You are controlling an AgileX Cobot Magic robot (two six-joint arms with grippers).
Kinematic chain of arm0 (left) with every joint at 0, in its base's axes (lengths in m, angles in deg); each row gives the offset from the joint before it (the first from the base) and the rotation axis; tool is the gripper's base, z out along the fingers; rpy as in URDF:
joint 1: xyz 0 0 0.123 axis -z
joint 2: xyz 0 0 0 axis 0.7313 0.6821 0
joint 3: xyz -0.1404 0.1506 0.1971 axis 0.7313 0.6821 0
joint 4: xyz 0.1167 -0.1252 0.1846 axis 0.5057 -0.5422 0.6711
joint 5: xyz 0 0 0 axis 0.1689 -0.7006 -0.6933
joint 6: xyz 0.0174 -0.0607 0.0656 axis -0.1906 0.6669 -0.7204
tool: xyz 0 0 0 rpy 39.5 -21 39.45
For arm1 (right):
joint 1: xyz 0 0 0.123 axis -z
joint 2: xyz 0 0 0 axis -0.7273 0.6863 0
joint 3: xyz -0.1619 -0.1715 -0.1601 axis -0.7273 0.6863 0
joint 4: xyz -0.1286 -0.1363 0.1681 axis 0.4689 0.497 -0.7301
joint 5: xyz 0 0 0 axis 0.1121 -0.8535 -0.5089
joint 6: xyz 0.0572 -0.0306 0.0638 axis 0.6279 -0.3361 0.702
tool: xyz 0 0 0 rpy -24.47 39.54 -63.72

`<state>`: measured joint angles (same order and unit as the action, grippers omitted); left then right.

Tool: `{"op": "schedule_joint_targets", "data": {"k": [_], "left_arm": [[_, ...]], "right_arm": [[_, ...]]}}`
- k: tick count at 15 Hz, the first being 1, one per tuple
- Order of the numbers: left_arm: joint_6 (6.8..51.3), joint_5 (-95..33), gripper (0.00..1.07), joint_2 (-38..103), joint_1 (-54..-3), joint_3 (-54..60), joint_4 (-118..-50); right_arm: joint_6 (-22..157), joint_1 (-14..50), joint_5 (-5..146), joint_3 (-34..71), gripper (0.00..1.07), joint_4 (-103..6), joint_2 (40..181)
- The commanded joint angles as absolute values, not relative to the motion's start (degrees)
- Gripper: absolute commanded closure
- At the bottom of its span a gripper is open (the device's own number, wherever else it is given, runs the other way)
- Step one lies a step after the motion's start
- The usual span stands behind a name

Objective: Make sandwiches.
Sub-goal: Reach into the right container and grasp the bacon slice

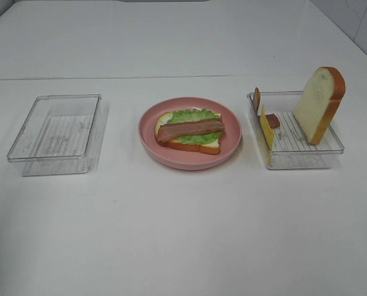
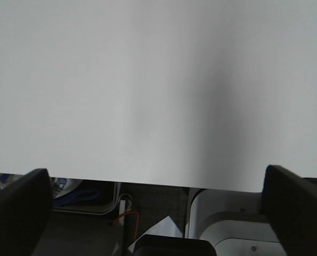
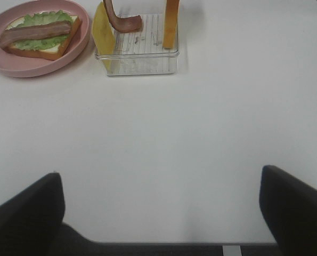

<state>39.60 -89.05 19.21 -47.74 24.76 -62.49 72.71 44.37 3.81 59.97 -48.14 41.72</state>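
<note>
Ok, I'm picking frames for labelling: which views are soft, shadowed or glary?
Exterior high: evenly lit and sharp, faint sheen on the left-hand clear plastic rectangular tray. Left wrist: soft, a broad grey shadow band across the white table, left tool fingers blurred. Right wrist: round pink plate crisp, right tool fingers blurred.

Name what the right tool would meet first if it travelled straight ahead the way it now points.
The right tool probably meets bare table first; skimming above that, the clear tray holding the bread slice. Depth is unclear.
</note>
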Motion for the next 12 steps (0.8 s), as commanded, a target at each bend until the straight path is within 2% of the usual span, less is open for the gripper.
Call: {"op": "schedule_joint_targets", "data": {"k": [1,4,5,8,9,12], "left_arm": [[39.60,-87.90,0.04,7.98,-48.71,31.35,-65.64],[40.74,-88.70,0.04,-7.44,-48.71,36.97,-67.87],[41.14,-90.59,0.04,-17.58,-48.71,38.92,-67.99],[40.57,-91.85,0.04,-26.17,-48.71,39.20,-67.93],[37.99,-92.43,0.04,-33.45,-48.71,39.20,-67.99],[35.93,-92.77,0.04,-37.52,-48.71,39.20,-68.33]], "right_arm": [[72.60,44.54,4.10,60.02,0.11,-48.14,40.12],[72.60,44.54,4.10,60.02,0.11,-48.14,40.12],[72.60,44.54,4.10,60.02,0.11,-48.14,40.12],[72.60,44.54,4.10,60.02,0.11,-48.14,40.12],[72.60,44.54,4.10,60.02,0.11,-48.14,40.12],[72.60,44.54,4.10,60.02,0.11,-48.14,40.12]]}}
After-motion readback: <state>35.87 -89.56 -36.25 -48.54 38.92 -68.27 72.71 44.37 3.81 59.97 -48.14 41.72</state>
